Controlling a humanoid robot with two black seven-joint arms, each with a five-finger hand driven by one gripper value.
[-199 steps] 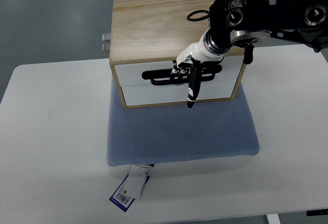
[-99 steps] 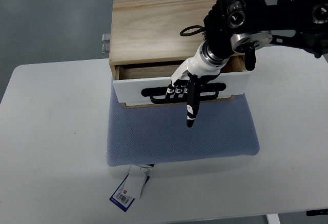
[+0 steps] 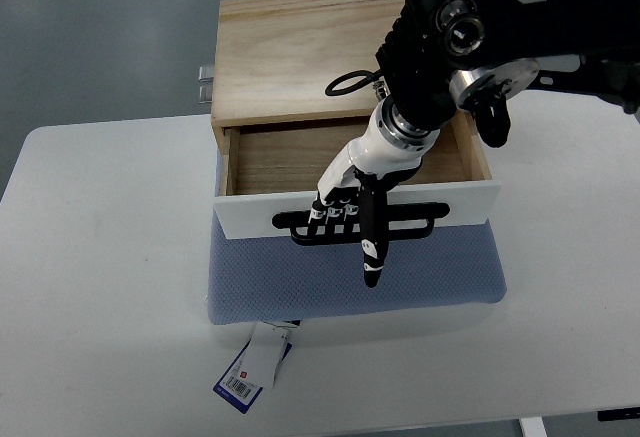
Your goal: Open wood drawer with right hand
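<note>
The right robot hand point(image 3: 350, 212) has its fingers hooked around the black handle point(image 3: 360, 223) on the white front of the wood drawer point(image 3: 350, 157), one finger pointing down past it. The drawer stands well out of its wooden box point(image 3: 300, 52), which sits on a blue cushion point(image 3: 350, 277) on the white bench point(image 3: 100, 307). The pull looks nearly done; next comes a short further draw or letting go.
</note>
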